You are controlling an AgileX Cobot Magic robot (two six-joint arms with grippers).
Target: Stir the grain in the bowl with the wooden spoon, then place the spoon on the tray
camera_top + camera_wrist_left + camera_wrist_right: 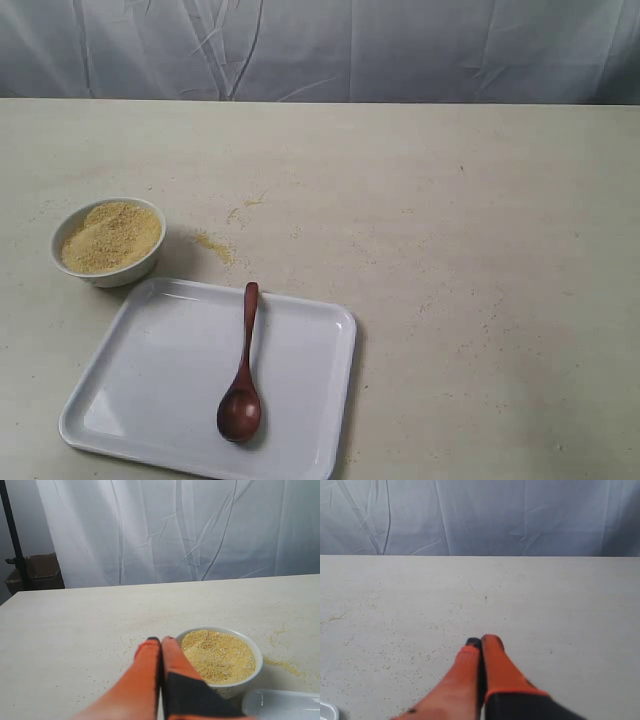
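Note:
The dark wooden spoon [241,375] lies on the white tray [150,370], scoop toward the front edge and handle tip resting on the far rim. Behind the tray's far left corner stands the small white bowl [108,240], filled with a mound of yellow-tan grain [110,236]. In the left wrist view my left gripper [160,640] is shut and empty, its tips beside the bowl [250,670] of grain [217,654]; a tray corner [280,705] shows. My right gripper [480,641] is shut and empty above bare table. Neither gripper appears in the exterior view.
Spilled grain [215,245] is scattered on the table to the right of the bowl, with finer specks further right. A white curtain [320,45] hangs behind the table's far edge. A black stand and a cardboard box [42,570] sit off the table.

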